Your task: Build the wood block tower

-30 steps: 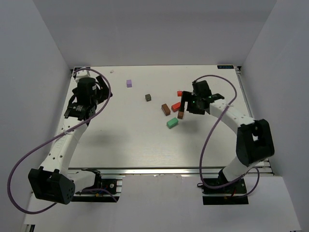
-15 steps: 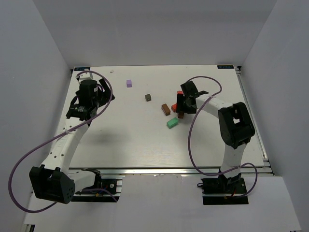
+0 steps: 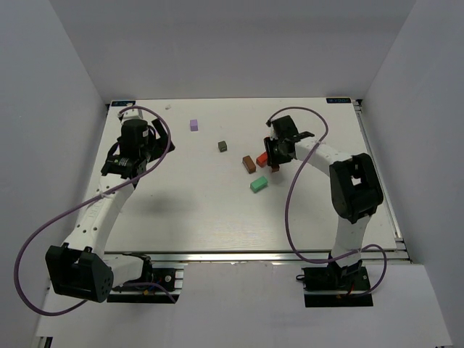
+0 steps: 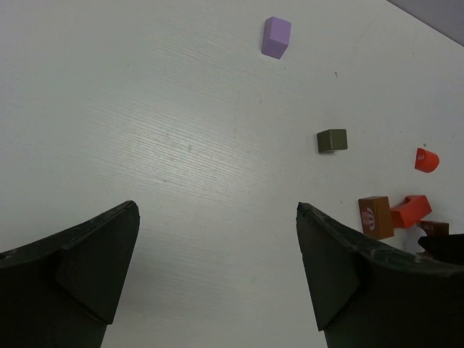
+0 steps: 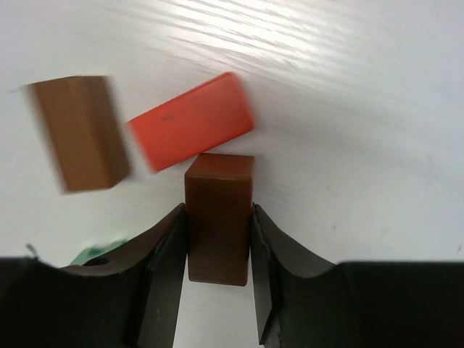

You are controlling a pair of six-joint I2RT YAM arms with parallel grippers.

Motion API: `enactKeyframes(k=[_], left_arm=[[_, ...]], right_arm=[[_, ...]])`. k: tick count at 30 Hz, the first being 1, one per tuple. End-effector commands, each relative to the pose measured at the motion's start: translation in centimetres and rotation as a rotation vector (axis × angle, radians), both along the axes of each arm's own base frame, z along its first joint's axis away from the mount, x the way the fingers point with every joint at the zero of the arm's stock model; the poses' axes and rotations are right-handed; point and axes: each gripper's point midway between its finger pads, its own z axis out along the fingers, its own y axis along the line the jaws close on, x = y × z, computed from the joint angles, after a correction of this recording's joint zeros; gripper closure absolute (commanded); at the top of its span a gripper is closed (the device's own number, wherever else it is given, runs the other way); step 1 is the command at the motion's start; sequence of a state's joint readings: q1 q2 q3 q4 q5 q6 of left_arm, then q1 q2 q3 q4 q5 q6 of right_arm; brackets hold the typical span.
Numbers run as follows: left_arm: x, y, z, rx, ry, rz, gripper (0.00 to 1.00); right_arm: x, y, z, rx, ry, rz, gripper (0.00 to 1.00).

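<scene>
Several blocks (image 3: 249, 164) lie loose on the tabletop (image 3: 181, 210), upper middle of top view. Right pincer (image 5: 217, 217) pinching dark brown bar (image 5: 219, 190) by its long sides; bar's far end touches red bar (image 5: 192, 122). Lighter brown block (image 5: 81, 133) to the left, green block (image 3: 259, 184) lower. Left pincer (image 4: 216, 217) spread wide over tabletop; lilac cube (image 4: 276, 37) and dark cube (image 4: 332, 140) beyond, well apart.

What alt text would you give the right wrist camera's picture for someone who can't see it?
The right claw has its two dark fingers pressed on both sides of a dark brown block on a white table. A red bar lies slanted at the block's far end, with a blurred lighter brown block to its left.
</scene>
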State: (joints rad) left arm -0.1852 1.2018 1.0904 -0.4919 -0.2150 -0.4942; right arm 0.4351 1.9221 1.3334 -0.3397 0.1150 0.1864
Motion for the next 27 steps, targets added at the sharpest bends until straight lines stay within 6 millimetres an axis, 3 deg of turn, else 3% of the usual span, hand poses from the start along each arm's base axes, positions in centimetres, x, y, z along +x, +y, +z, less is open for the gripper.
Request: enactKeyframes(k=[1,3,4,8,11,16,22,27], left_arm=[[0.0,-0.6,1.0,-0.019,-0.03,-0.036,0.02],[-0.1,-0.8,1.0,-0.02,-0.03,-0.049,0.02],[0.0,-0.9,1.1,-0.021,-0.031,-0.054,0.02],[0.0,-1.1,0.8,-0.019,-0.021,-0.067,0.02],[0.1,-1.1,0.6,-0.013,-0.008,-0.073,0.02],[0.2,-1.3,0.2,-0.013,0.009,-0.082,0.02],[0.2,-1.2,0.1,-0.011,0.014,-0.08,0.02],[0.1,-1.2,0.1,-0.012,0.013,-0.075,0.02]], right_arm=[[0.3,4.4,8.1,0.11,-0.15,0.415,0.8],[-2.6,5.6,8.1,0.133,-0.087,0.683,0.81],[-3.7,7.5,10.0,0.23,-0.094,0.796,0.82],[-6.2,10.0,11.0,0.327,-0.086,1.013,0.82],[-7.2,11.4,10.4,0.24,-0.097,1.109,0.82],[-8.7,13.6,8.0,0.108,-0.074,1.204,0.8],[-8.8,16.1,5.6,0.05,-0.075,1.189,0.75],[-9.9,18.0,3.1,0.013,-0.055,1.231,0.7]])
